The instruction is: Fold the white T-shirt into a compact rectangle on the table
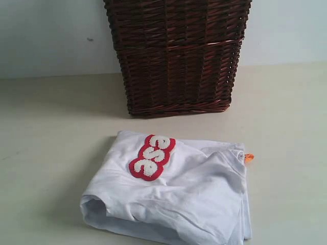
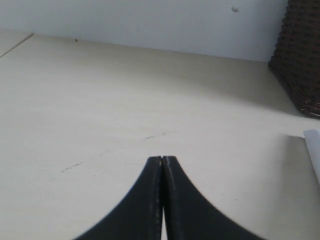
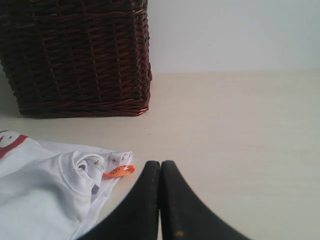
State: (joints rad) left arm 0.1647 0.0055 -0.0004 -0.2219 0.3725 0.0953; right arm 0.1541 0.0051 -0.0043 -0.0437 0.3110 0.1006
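Note:
The white T-shirt lies folded into a thick bundle on the table, its fuzzy red-outlined letters facing up and its orange tag sticking out at the right edge. Neither arm shows in the exterior view. My left gripper is shut and empty above bare table, with only a sliver of the shirt at the frame edge. My right gripper is shut and empty, high above the table and away from the shirt's corner and the orange tag, not touching them.
A dark brown wicker basket stands on the table right behind the shirt, against a pale wall. The basket fills one corner of the right wrist view; its edge shows in the left wrist view.

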